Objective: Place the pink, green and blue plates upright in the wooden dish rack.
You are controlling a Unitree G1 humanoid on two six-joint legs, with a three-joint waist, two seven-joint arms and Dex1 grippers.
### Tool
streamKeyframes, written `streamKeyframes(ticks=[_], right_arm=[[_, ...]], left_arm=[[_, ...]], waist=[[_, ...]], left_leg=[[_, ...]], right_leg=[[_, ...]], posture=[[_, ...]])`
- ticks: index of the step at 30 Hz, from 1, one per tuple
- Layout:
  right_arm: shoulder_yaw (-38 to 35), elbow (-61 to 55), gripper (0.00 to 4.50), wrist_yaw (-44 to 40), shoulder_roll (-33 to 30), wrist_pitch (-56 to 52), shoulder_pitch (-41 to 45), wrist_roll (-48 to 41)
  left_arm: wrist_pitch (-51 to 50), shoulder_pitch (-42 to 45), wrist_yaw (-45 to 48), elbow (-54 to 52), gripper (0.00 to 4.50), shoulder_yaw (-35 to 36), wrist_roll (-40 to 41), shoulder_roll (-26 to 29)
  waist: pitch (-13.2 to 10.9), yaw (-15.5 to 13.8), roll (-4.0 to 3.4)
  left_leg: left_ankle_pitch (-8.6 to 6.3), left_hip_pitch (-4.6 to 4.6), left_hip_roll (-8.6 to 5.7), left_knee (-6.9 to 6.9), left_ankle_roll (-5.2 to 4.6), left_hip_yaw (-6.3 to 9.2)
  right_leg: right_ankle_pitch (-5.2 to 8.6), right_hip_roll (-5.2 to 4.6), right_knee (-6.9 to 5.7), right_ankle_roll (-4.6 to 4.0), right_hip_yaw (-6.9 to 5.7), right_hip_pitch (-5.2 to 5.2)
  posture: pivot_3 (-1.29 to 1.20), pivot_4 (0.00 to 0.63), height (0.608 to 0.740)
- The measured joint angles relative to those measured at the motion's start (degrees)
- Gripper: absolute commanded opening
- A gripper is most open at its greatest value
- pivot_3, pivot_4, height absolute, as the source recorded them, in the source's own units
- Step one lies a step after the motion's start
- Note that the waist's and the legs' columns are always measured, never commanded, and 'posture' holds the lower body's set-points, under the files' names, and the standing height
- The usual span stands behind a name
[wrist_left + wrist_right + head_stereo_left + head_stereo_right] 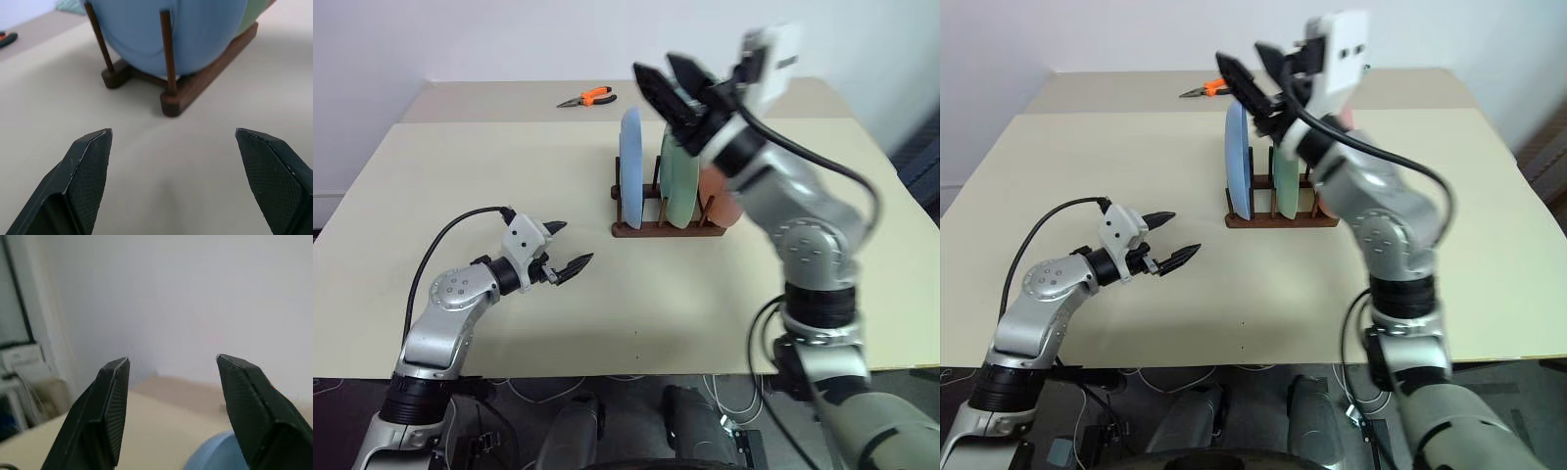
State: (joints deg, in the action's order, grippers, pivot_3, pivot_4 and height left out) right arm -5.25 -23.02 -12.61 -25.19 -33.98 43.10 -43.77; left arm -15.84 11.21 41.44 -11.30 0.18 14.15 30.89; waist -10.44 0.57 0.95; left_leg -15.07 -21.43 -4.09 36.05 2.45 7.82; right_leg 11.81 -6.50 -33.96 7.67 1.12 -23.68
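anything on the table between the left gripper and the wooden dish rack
Nothing: bare beige tabletop separates the left gripper from the dark-brown wooden dish rack, clearest in the left wrist view.

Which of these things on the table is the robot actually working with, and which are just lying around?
Part of the job:
blue plate
green plate
pink plate
wooden dish rack
All three plates stand upright in the rack.

Just lying about:
orange-handled pliers, at the table's far edge

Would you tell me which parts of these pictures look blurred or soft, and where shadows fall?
Left eye view: the right gripper is motion-smeared above the wooden dish rack. Left wrist view: the left gripper fingers are sharp, with a soft shadow between them on the table; the blue plate is slightly soft.
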Motion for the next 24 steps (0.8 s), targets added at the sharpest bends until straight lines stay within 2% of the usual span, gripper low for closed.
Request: streamKeyframes(ticks=[2, 4, 6, 9, 11, 15, 24], right_arm=[[-5.65, -0.43, 2.85, -3.15, -5.62, -0.40, -5.38, -0.55], [-11.82, -0.15, 2.85, -8.87, -14.33, -0.29, -15.65, 0.68], [-16.18, 2.97, 2.85, -14.41, -20.39, -0.05, -24.75, 3.38], [-17.77, 4.45, 2.85, -22.90, -26.09, 3.58, -38.56, 9.21], [-15.68, 6.76, 2.85, -26.69, -26.47, 6.46, -44.32, 12.91], [-12.07, 12.48, 2.85, -29.30, -24.41, 11.60, -43.89, 17.37], [-8.95, 20.92, 2.85, -31.77, -21.12, 18.45, -40.77, 22.53]], left_arm=[[1.04, -0.25, -0.58, 1.07, 4.15, 0.48, -0.56, 0.04], [2.92, -0.13, -1.21, 3.28, 4.15, 0.96, -1.21, 0.00], [4.33, -0.50, -2.07, 6.45, 4.15, 1.94, -1.95, 0.35], [7.94, -0.62, -1.79, 10.91, 4.15, 2.33, -2.97, 1.13], [9.77, -1.81, -1.35, 13.64, 4.15, 2.81, -3.65, 2.53], [10.21, -2.50, -0.99, 13.67, 4.15, 2.85, -3.64, 2.52], [7.37, -6.57, -0.86, 7.52, 4.15, 3.07, -3.14, 2.61]], waist=[[0.02, -0.08, 0.07], [0.03, -0.70, 0.07], [-0.02, -0.85, -0.01], [-0.02, -0.60, -0.06], [-0.02, 0.07, -0.04], [-0.08, 0.26, -0.11], [-0.08, -0.29, -0.08]], left_leg=[[0.00, 0.02, 0.00, 0.03, 0.00, -0.01], [-0.02, 0.02, -0.01, 0.03, -0.03, -0.02], [-0.03, 0.00, -0.02, 0.00, -0.05, -0.17], [-0.06, 0.06, 0.03, -0.03, -0.10, -0.29], [-0.06, 0.07, 0.05, 0.00, -0.09, -0.32], [-0.06, 0.08, 0.05, 0.16, -0.09, -0.43], [-0.07, 0.02, 0.00, 0.07, -0.10, -0.30]], right_leg=[[0.09, -0.03, 0.14, -0.10, -0.02, 0.11], [0.16, -0.06, 0.34, -0.13, -0.06, 0.23], [0.19, -0.12, 0.45, -0.06, -0.01, 0.22], [0.16, -0.13, 0.45, -0.07, 0.04, 0.20], [0.20, -0.11, 0.45, -0.01, 0.07, 0.22], [0.14, -0.22, 0.45, -0.05, 0.11, 0.25], [-0.01, -0.24, 0.53, -0.06, 0.04, 0.24]], posture=[[0.00, 0.150, 0.740], [0.00, 0.150, 0.740], [0.00, 0.150, 0.740], [0.00, 0.150, 0.740], [0.00, 0.150, 0.740], [0.00, 0.150, 0.740], [0.00, 0.150, 0.740]])
